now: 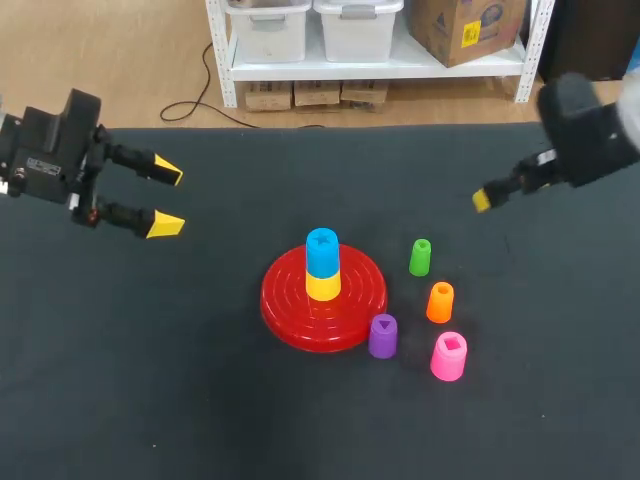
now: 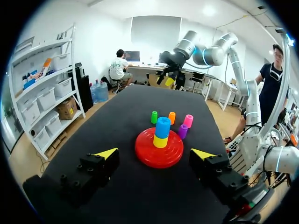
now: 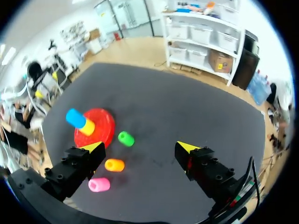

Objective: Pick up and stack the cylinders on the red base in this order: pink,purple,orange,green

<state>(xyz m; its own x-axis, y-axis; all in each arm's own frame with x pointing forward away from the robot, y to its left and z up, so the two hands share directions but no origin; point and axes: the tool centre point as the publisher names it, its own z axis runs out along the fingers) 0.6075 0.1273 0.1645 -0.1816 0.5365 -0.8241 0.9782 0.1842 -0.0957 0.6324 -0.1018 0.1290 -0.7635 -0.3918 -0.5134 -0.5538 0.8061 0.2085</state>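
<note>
The left gripper, at upper left, and the right gripper are wide open and empty, probably held ready to fetch first the pink cylinder, standing lower right of the red base.

It was a robotics lab; the left arm at middle left and the right arm at upper right flanked a black table.

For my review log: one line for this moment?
red base: yellow, blue stacked; pink, purple, orange, green cylinders: on table; left gripper: open; right gripper: open
</note>
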